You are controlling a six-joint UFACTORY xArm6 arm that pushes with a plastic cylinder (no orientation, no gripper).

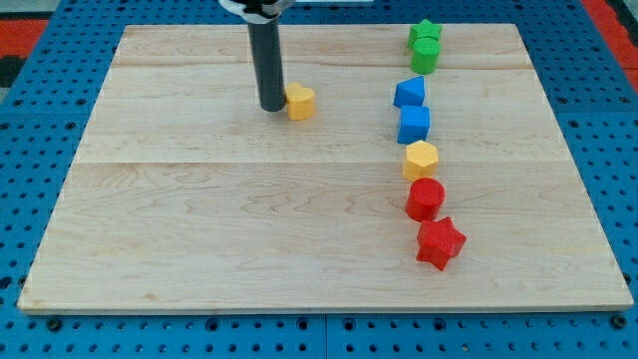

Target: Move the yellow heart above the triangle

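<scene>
The yellow heart [300, 101] lies on the wooden board in the upper middle of the view. My tip [272, 106] stands just left of it, touching or nearly touching its left side. The blue triangle [410, 93] lies to the heart's right, at about the same height in the view, with a clear gap between them.
A column of blocks runs down the view's right: two green blocks [425, 46] at the top, the blue triangle, a blue cube [414, 124], a yellow hexagon [421, 159], a red cylinder [425, 198] and a red star [440, 242]. The board's edge [319, 309] meets a blue pegboard.
</scene>
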